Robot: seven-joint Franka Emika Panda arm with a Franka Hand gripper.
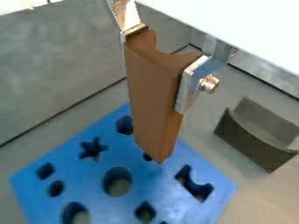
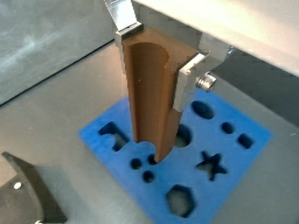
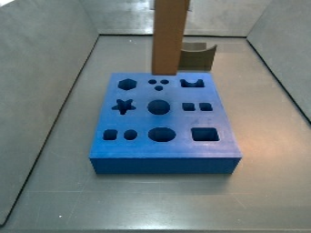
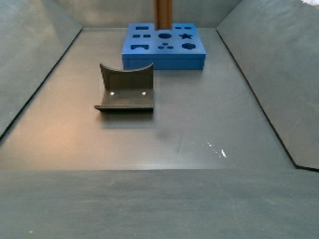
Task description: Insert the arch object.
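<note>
The arch object (image 1: 152, 105) is a tall orange-brown wooden bar with a curved groove along its whole length. It hangs upright in my gripper (image 1: 163, 57), whose silver fingers (image 1: 193, 83) are shut on its upper end, as both wrist views show (image 2: 158, 52). Its lower end is over the blue foam board (image 1: 70, 175), near the round holes (image 2: 146, 162). The board's arch-shaped hole (image 1: 193, 182) lies to one side of the bar. In both side views the bar (image 3: 170, 36) (image 4: 163, 11) stands over the board's far part (image 3: 165, 136); the gripper is cut off above.
The dark fixture with a curved notch (image 4: 127, 89) stands on the grey floor apart from the board (image 4: 165, 45); it also shows beyond the board in a side view (image 3: 198, 56) and in a wrist view (image 1: 260, 131). Grey walls (image 3: 49, 82) enclose the floor.
</note>
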